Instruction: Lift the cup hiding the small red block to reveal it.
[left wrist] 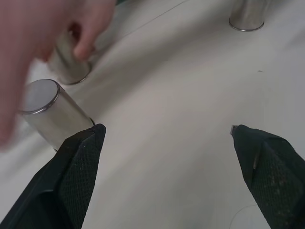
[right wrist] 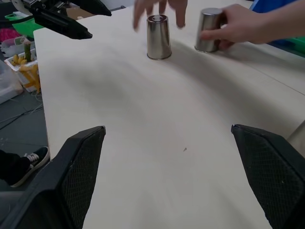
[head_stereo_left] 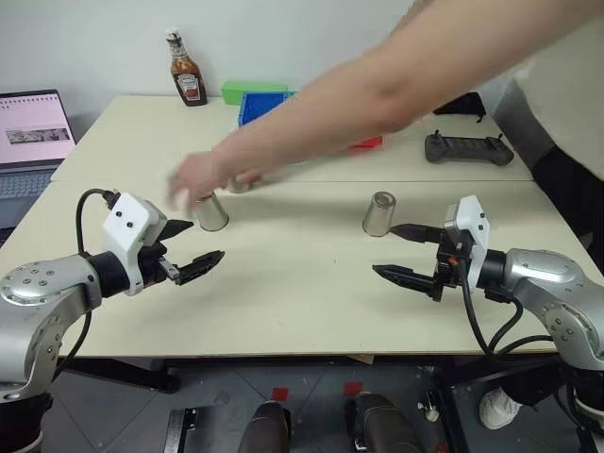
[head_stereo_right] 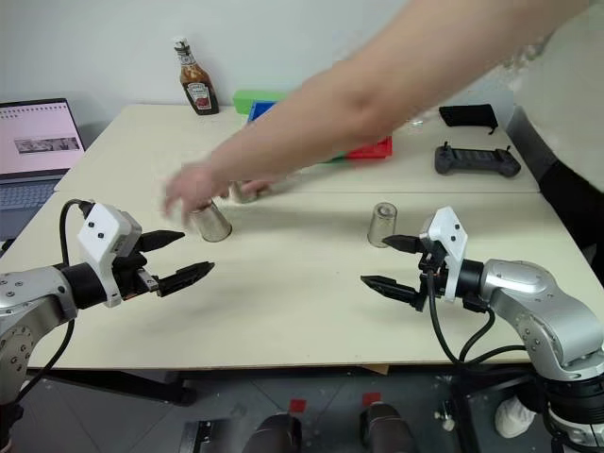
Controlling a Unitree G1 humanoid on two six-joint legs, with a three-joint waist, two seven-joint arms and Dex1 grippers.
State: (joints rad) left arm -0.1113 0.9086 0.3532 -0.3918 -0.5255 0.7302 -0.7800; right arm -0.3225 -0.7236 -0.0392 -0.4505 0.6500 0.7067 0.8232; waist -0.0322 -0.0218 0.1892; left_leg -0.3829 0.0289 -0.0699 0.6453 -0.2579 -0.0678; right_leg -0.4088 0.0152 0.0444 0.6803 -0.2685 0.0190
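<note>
Waiting game for you: a person's hand point(head_stereo_left: 193, 179) is on two cups point(head_stereo_left: 211, 211) at the table's point(head_stereo_left: 302, 293) left, the third cup point(head_stereo_left: 379, 213) right. Left gripper point(head_stereo_left: 193, 247) and right gripper point(head_stereo_left: 404, 252) hover spread, empty. Red block's hidden, so track which cup covers it.

**Silver arms, white wrist housings, black fingers**

Both arms of the robot are made of rounded silver-grey metal segments with small dark screws in the joint caps. Each wrist carries a white boxy housing. The left gripper point(head_stereo_left: 189, 249) and the right gripper point(head_stereo_left: 400, 252) each have two black pointed fingers with a textured inner pad. Beside each white housing, a black cable loops along the arm. The person wears a light short-sleeved shirt.
</note>
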